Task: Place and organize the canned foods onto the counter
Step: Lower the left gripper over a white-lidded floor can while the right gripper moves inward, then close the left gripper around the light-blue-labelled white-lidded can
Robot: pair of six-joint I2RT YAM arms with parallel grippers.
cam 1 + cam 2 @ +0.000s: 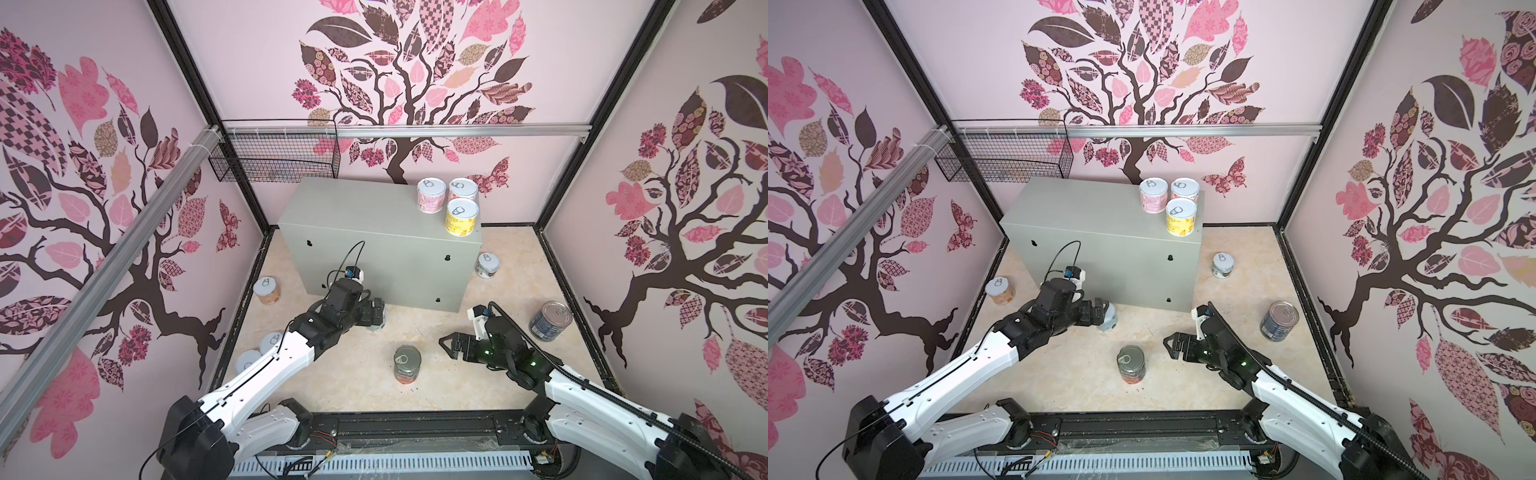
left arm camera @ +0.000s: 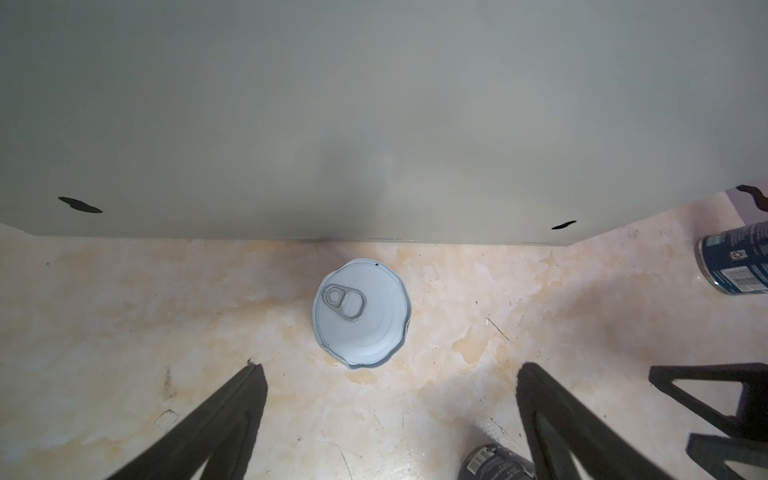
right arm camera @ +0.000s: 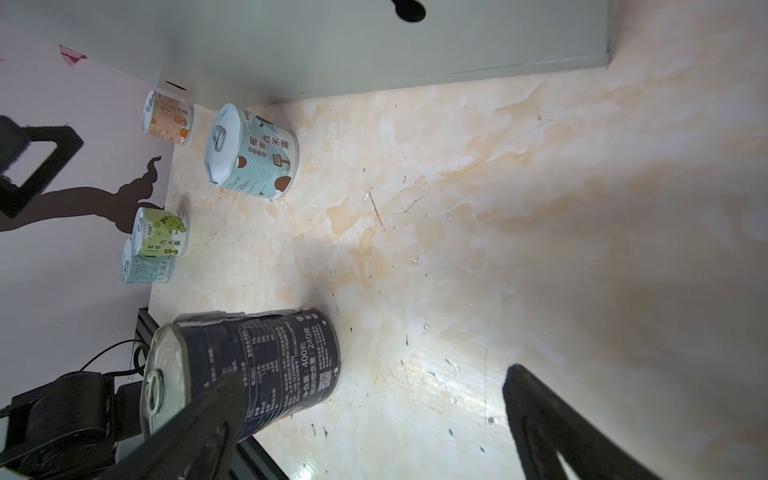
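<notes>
- Left of the counter [image 1: 374, 241] we see a peach-labelled can [image 1: 267, 290] on the floor.
- Our left gripper [image 2: 390, 419], jaws wide and holding nothing, hovers over a pale blue can [image 2: 360, 311] just in front of the counter.
- A reddish can [image 1: 407, 364] stands well in front of the counter.
- Three cans [image 1: 451, 199] sit on the counter's right end.
- Our right gripper [image 1: 451, 347], jaws wide and holding nothing, is in front of the counter's right corner.
</notes>
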